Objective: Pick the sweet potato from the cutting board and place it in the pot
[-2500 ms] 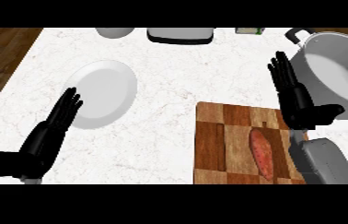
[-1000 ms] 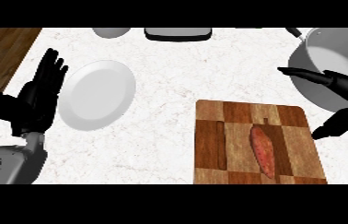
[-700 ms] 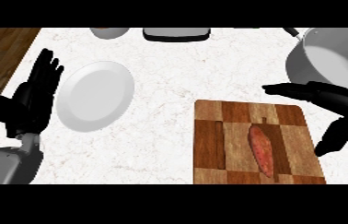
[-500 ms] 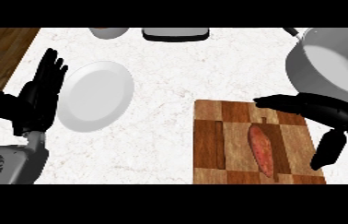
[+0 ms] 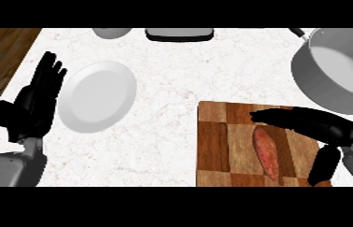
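Note:
A reddish sweet potato [image 5: 265, 152] lies lengthwise on the checkered wooden cutting board [image 5: 219, 151] at the lower right. My right hand [image 5: 318, 128] hovers over the board's right half, open, fingers stretched left above the potato's upper end and thumb hanging down to its right. The fingers do not curl round it. A grey metal pot [image 5: 328, 72] stands at the right edge, behind the board. My left hand [image 5: 36, 102] rests open at the left edge, fingers up.
A white plate [image 5: 96, 96] lies left of centre, next to my left hand. A small grey bowl [image 5: 111, 32] and a dark tray [image 5: 179, 34] stand along the far edge. Brown wooden floor shows past the counter edge [image 5: 14, 48] at the upper left.
My right hand has swung from beside the pot leftward and down over the cutting board, its fingers now reaching above the sweet potato. The left hand moved up the left edge and stays open.

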Controlling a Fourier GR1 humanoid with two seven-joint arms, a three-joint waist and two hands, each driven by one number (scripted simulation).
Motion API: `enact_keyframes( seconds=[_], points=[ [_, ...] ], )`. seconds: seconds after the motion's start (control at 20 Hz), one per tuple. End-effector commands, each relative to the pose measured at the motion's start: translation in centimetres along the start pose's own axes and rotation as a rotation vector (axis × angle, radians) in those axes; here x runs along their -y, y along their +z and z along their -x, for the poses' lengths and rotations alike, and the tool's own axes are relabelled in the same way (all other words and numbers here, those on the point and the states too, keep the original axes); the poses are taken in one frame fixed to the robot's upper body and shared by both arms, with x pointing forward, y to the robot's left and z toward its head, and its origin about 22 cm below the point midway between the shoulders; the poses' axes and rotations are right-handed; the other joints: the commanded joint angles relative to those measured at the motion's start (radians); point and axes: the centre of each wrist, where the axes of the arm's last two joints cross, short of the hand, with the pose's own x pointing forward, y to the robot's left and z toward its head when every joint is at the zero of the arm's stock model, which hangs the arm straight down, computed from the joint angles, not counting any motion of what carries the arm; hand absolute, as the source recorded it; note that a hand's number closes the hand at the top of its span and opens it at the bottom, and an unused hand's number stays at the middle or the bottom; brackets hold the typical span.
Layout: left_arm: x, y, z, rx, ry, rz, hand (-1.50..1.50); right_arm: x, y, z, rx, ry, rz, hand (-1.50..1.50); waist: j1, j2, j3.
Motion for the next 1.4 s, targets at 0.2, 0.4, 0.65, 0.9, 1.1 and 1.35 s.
enact_keyframes(
  seconds=[0.2, 0.4, 0.65, 0.9, 1.1, 1.35],
  points=[
    [-1.3, -0.7, -1.0, 0.002, 0.002, 0.008, 0.0, -2.5, -2.5, 0.1, -0.105, 0.066, 0.005, -1.5, 0.001, 0.001, 0.0],
    [0.4, -1.5, 0.1, 0.001, -0.005, 0.001, 0.0, -3.0, -1.1, 1.7, -0.072, 0.036, -0.01, -1.5, -0.002, 0.002, 0.0],
    [0.8, 0.2, 0.1, -0.01, 0.019, 0.009, 0.0, -4.0, -2.6, 1.9, -0.091, 0.057, -0.006, -1.5, 0.001, 0.001, 0.0],
    [0.4, -1.4, -0.7, -0.004, -0.009, -0.003, 0.0, -4.3, -3.5, 3.4, -0.117, 0.069, 0.011, -1.5, 0.001, 0.002, 0.0],
    [0.7, -1.0, 0.4, 0.002, -0.002, 0.005, 0.0, -4.5, -6.2, 3.3, -0.13, 0.058, -0.015, -1.5, 0.003, 0.002, 0.0],
    [0.0, -1.0, 0.7, 0.0, -0.004, -0.012, 0.0, -6.2, -4.6, 3.1, 0.009, 0.189, -0.02, 1.5, -0.002, 0.002, 0.0]
  ],
)
